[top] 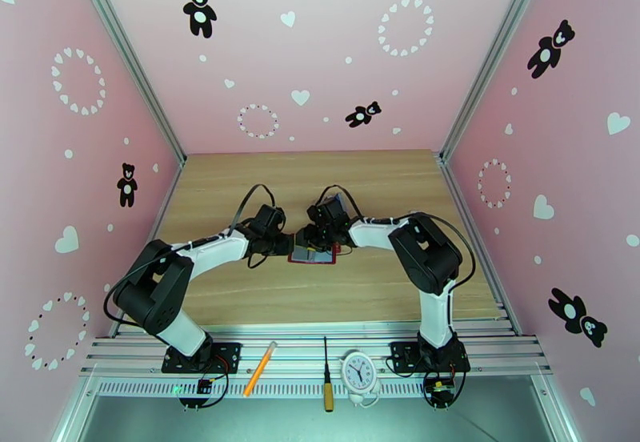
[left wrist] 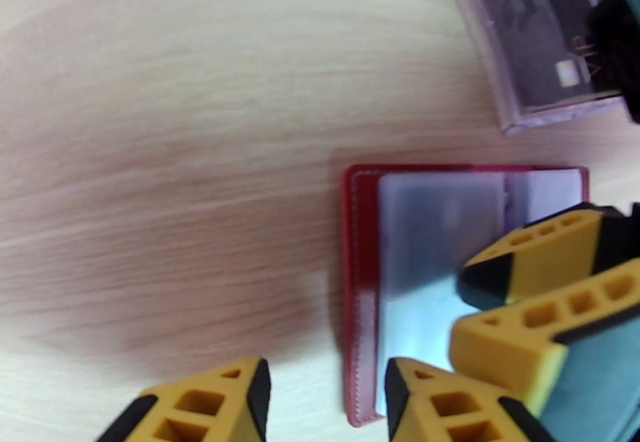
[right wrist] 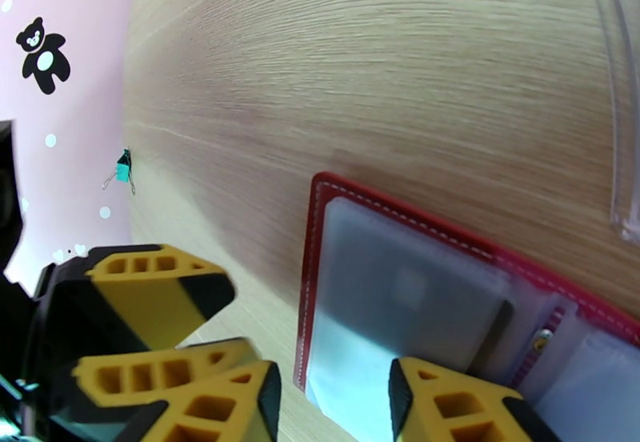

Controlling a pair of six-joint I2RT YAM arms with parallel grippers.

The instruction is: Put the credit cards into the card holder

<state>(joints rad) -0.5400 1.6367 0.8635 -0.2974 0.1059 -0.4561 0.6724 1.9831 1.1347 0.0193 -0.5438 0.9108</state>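
A small dark-red leather-like folding card holder lies open and flat near the middle of the pale wooden bench, its grey clear pockets facing up. In the top view its long axis runs left to right, roughly parallel to the near edge, and a small red bit juts from its right end. The two arms meet over it. The left tool stands moderately wide with nothing clamped. One yellow-and-black finger is over a grey pocket and the other over bare wood, with the holder's stitched red edge showing between them. The right tool is parted about as far, also with nothing gripped, one finger above a pocket and the other off the holder's corner. Whether any fingertip touches the holder I cannot tell. A stitched strip with a metal snap stud crosses the pockets. Just beyond the holder, apart from it, a clear slotted plastic stand holds a dark brown plastic credit card marked VIP.
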